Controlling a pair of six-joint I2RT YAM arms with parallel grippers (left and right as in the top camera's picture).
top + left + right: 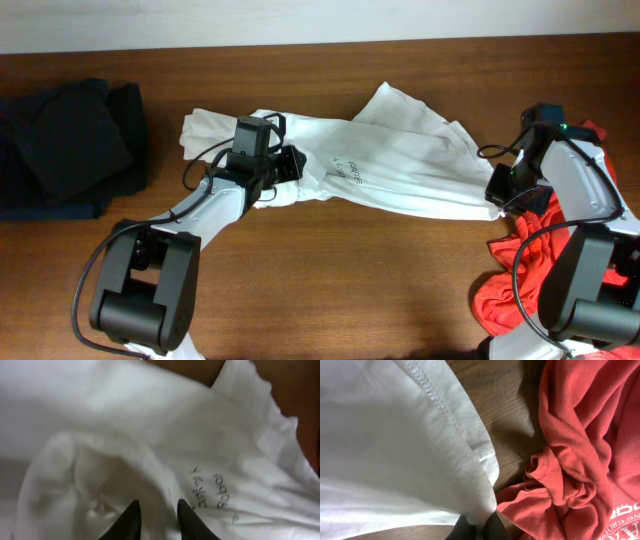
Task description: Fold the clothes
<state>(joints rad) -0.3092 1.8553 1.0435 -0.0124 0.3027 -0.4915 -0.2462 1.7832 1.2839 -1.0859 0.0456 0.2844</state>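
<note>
The white cotton shirt (400,160) is stretched in creases over the wooden bench (350,280) between both claws. A soft bunched fold lies at the left claw (157,521), with dark lettering just ahead. The stitched hem corner is clamped in the right claw (475,530), beside a crumpled red garment (585,435).

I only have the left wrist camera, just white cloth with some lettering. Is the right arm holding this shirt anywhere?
Observer: Yes, the right gripper is shut on the stitched edge of the white T-shirt, at its right end.
Operator: Anything near that end?
Observer: A crumpled red garment lies beside it on the table.
Operator: And on the left?
Observer: A dark garment sits at the table's left edge, apart from the shirt.
</note>
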